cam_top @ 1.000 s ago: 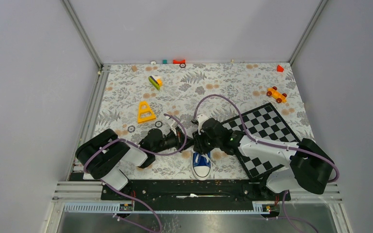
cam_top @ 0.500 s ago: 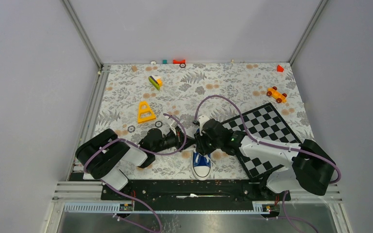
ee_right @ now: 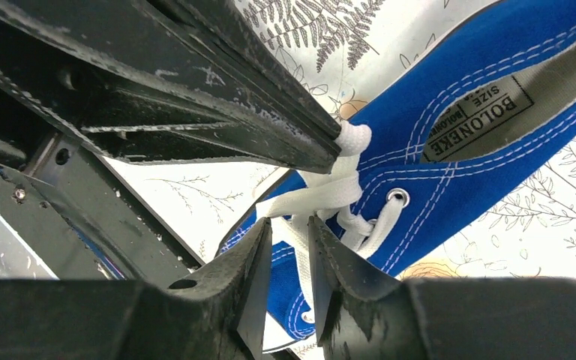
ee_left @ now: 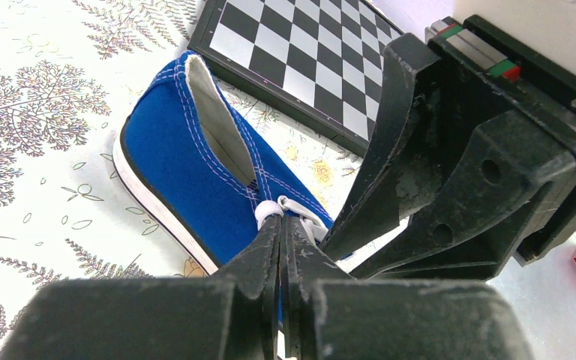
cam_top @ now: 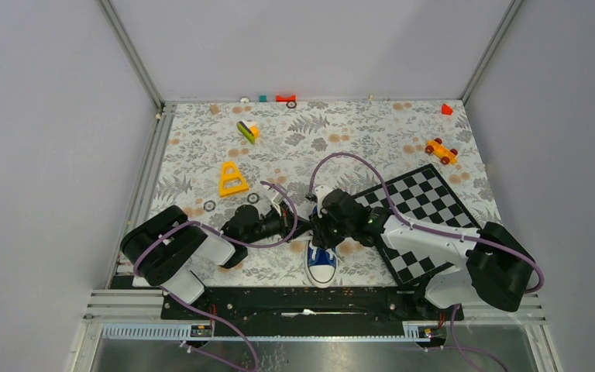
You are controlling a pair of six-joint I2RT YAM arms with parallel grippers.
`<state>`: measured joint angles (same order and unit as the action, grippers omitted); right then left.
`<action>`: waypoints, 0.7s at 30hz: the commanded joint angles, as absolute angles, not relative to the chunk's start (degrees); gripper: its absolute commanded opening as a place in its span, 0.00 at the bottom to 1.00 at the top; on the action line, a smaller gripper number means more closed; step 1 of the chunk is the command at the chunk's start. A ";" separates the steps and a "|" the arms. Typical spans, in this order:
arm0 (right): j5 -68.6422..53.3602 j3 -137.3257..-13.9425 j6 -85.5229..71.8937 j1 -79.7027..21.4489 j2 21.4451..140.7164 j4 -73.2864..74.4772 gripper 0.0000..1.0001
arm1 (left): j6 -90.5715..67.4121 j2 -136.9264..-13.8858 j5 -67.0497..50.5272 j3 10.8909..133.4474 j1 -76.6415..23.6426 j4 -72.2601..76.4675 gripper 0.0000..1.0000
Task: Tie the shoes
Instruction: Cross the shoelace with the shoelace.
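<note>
The blue shoe [cam_top: 322,264] lies on the floral mat between the arms, its white toe cap toward the near edge. In the left wrist view the heel of the shoe [ee_left: 172,161] points away. My left gripper [ee_left: 281,220] is shut on a loop of white lace [ee_left: 277,208] over the shoe's eyelets. From the right wrist view its fingers come in from the upper left to the lace knot [ee_right: 349,161]. My right gripper [ee_right: 291,225] hangs just above the tongue, open by a narrow gap, with a lace strand [ee_right: 300,247] running under that gap. Seen from above, both grippers [cam_top: 314,227] meet over the shoe.
A checkerboard [cam_top: 426,203] lies to the right of the shoe, under the right arm. Farther back are a yellow triangle [cam_top: 232,180], a green-yellow toy [cam_top: 247,130], an orange toy car [cam_top: 441,150] and red blocks [cam_top: 285,98] at the back wall.
The right gripper's head has shifted slightly toward the shoe's laces and its jaws have narrowed a little. The left arm and the shoe have not moved.
</note>
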<state>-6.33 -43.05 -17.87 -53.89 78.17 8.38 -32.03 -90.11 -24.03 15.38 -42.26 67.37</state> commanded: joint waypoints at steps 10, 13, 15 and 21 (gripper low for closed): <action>-4.42 -46.97 -17.94 -54.40 81.99 8.40 0.32 | -31.95 -89.31 -25.25 15.91 -41.78 70.41 0.00; -2.55 -47.07 -17.80 -54.40 81.68 9.70 0.32 | -31.90 -89.33 -25.28 15.74 -41.83 70.40 0.00; -1.55 -46.92 -17.73 -54.40 81.49 10.07 0.35 | -31.90 -89.45 -25.24 15.72 -41.71 70.68 0.00; 1.93 -47.06 -17.47 -54.83 82.42 9.93 0.36 | -32.34 -90.10 -25.52 15.91 -41.75 71.45 0.00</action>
<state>-3.46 -44.84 -17.98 -54.02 81.71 8.56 -32.03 -90.11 -24.25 15.38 -42.00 67.40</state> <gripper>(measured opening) 0.355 0.009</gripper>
